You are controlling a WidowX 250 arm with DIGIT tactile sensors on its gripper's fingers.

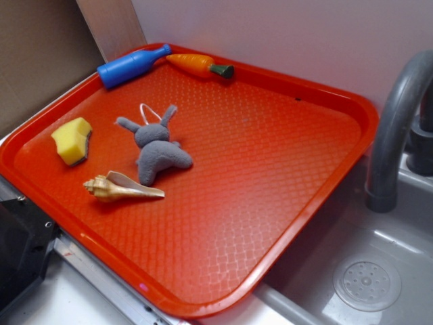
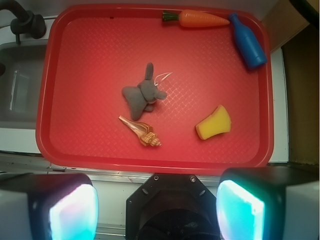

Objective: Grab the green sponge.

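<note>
A red tray [image 2: 55, 100] carried a bunny [image 2: 142, 94] at centre, shell [image 2: 141, 131] at six, sponge [image 2: 214, 123] at four, and bottle [image 2: 247, 41] and carrot [image 2: 200, 19] at one.

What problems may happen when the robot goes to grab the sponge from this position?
The green sponge lies close to the tray rim, so an open finger might strike the rim while descending. The gripper is open and high above, so a small aiming error could land it on the nearby seashell or plush bunny.
</note>
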